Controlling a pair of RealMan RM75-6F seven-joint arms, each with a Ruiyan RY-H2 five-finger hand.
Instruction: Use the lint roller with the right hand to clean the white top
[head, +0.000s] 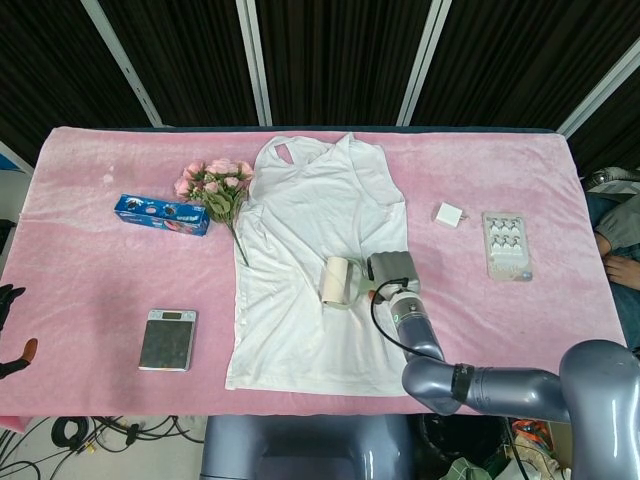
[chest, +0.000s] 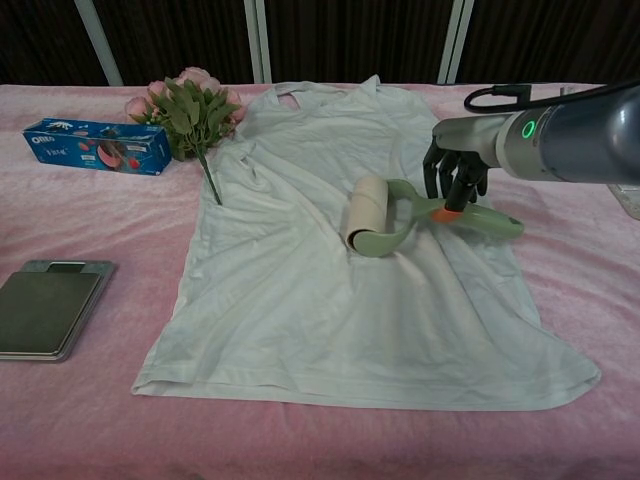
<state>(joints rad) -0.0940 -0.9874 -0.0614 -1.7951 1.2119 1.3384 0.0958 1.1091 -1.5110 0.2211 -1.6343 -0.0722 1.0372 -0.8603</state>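
Roller (chest: 368, 214) flat on the white top (chest: 300, 290), just past its centre toward 3 o'clock — my right hand (chest: 452, 176) grips its green handle, fingers curled round. Left hand (head: 10, 330) open and empty.

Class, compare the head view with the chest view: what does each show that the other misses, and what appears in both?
Only the head view shows the white charger and the whole blister pack on the table's right side, plus the left hand at the left edge. Only the chest view shows the right hand gripping the lint roller by its green handle. Both share the white top, flowers, blue cookie box and scale.
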